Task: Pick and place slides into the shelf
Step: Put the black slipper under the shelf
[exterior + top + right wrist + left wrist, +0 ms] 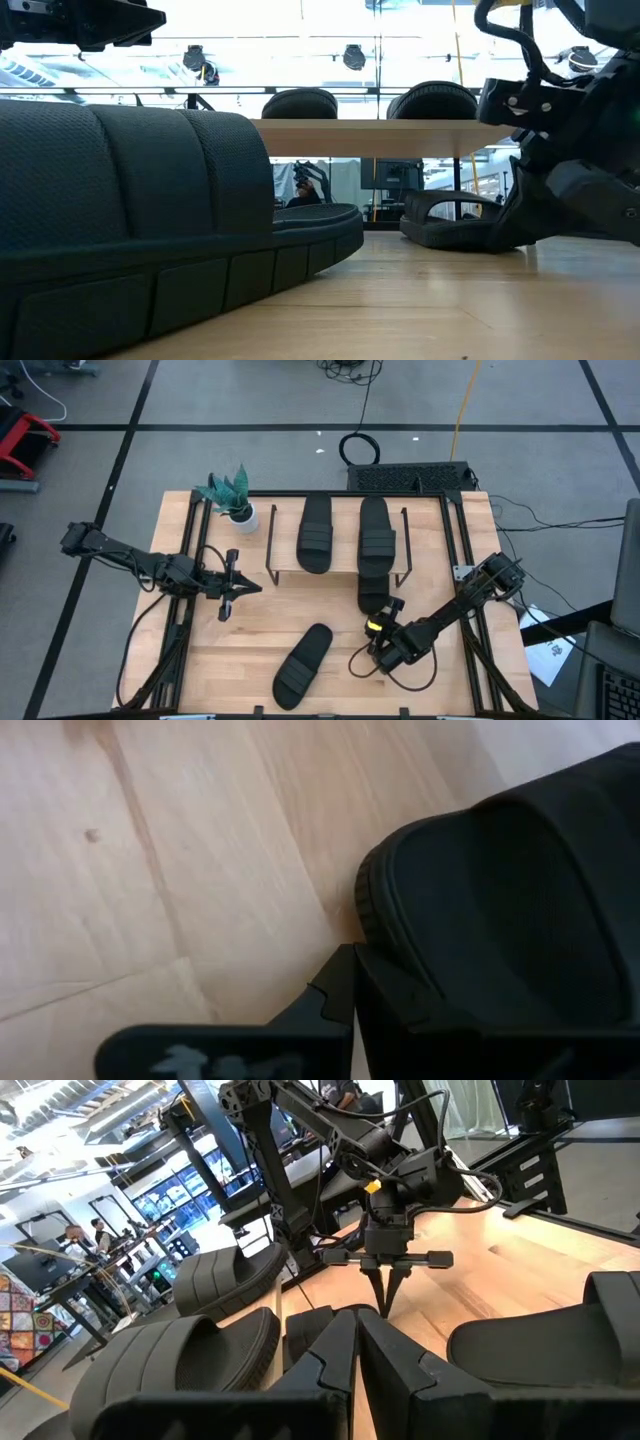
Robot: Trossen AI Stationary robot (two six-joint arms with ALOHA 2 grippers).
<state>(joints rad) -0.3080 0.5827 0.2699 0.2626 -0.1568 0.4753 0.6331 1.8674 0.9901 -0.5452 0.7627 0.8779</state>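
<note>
The shelf (345,530) stands at the table's far middle, its light board (380,138) on thin black wire legs. Two black slides (316,532) (377,525) lie on the board. A third slide (372,592) (455,225) lies sole-down on the table, partly under the board, toe toward the near edge. A fourth slide (303,665) lies on the table near the near edge. My right gripper (383,622) (386,1305) is shut and points down just near of the third slide's toe. My left gripper (228,600) (355,1325) is shut and hovers left of the shelf. My right gripper stands with shut fingers pointing down right beside the toe end (400,910) of the slide under the shelf. That slide lies flat on the table. Whether a finger touches the toe, I cannot tell.
A small potted plant (232,495) stands at the shelf's far left corner. The shelf's wire legs (270,550) (407,550) flank the space under the board. Bare tabletop (250,650) lies between the left gripper and the near slide. Cables hang by the right arm (400,670).
</note>
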